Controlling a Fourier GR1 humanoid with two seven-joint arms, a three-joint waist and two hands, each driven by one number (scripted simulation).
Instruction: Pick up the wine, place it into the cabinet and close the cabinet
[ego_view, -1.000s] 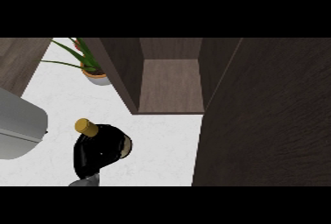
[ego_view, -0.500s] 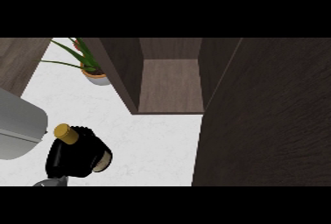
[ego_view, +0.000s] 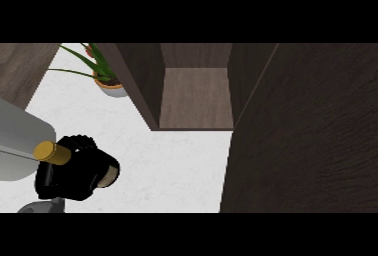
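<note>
Down at eight o'clock, the left hand (ego_view: 74, 175) is curling its black fingers round the wine bottle (ego_view: 53, 152), apparently carrying it left, away from the open cabinet (ego_view: 196, 100) at twelve o'clock. Only the bottle's gold-capped top is showing, the body being hidden inside the grasp.

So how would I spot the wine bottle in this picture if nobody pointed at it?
Start at the open dark wood cabinet in the middle, then drop down and left across the white counter. Near the left edge a black hand is curled round a dark object: the wine bottle. Only its round gold top shows clearly, the only gold thing here, unlike the green potted plant further up.
</note>
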